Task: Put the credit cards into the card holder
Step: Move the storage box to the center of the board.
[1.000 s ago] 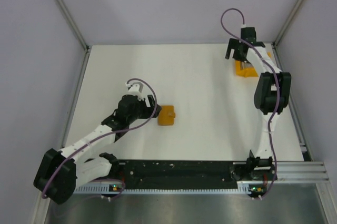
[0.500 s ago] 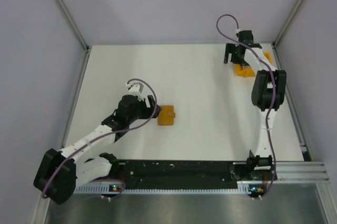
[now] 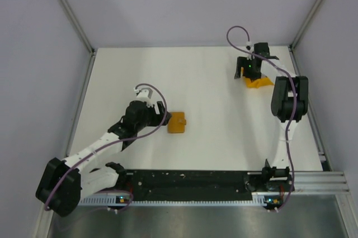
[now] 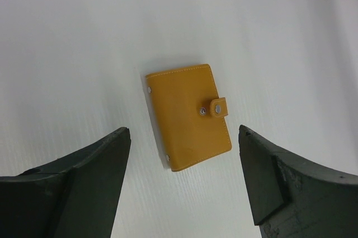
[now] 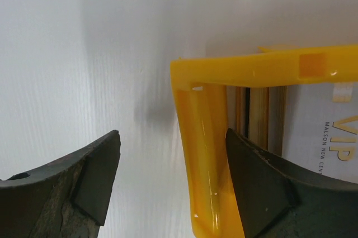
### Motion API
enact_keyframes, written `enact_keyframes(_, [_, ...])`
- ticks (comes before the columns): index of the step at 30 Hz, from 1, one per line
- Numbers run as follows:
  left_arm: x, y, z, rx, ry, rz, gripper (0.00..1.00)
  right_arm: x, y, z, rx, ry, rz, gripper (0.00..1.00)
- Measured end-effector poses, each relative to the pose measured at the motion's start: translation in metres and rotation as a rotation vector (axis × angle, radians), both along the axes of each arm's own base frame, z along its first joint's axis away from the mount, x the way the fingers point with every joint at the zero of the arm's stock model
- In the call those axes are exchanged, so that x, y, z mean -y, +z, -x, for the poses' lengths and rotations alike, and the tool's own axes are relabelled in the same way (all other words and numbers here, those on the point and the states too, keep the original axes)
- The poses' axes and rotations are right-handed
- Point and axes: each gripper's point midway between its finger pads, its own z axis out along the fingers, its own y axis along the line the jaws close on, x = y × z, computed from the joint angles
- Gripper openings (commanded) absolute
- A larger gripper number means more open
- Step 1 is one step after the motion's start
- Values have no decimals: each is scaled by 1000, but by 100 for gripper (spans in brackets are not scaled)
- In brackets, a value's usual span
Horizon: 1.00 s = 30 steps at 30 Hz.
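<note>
Card holder [image 4: 188,116] lies flat on white bench [image 4: 84,37], shut, orange side up, a bit tilted; snap tab [image 4: 219,107] on its right edge. Left gripper [image 4: 183,137] is wide apart, dark fingers [image 4: 89,176] at bottom L & R. Holder sits between the tips, touching neither.

Bright, even light; soft shadows (close wrist views slightly blurred).

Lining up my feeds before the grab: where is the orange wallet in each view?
Top: wallet just left of centre, right of the left pincer.
Left wrist: centre of frame.
Right wrist: not in it.
Shared landmark: its snap tab, on the wallet's right edge in both.
</note>
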Motion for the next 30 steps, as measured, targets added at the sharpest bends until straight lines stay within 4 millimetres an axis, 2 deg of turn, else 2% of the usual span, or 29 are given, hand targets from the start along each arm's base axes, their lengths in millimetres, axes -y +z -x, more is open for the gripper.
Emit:
enact_keyframes(4, [0,0,0,3,-3,-5,82,-12,-2,35,-20,39,-16,73])
enact_keyframes(8, [0,-1,0,3,-7,-8,82,-34,-4,71,-40,79,-23,68])
enact_keyframes(10, [0,-1,0,3,-9,-7,82,-49,-4,91,-51,99,-35,68])
enact_keyframes(18, [1,-1,1,2,-15,-4,82,-127,-7,196,-101,222,-109,71])
enact_keyframes(20, [2,-1,1,1,-16,-4,82,-144,-6,216,-110,238,-136,72])
enact_keyframes(23, [3,-1,2,-3,-26,-2,82,-161,-4,234,-118,249,-176,73])
enact_keyframes(26, [6,-1,4,-8,-44,6,81,-171,9,236,-102,255,-216,74])
enact_keyframes(30, [11,1,7,-11,-71,30,75,-173,48,229,-9,271,-236,77])
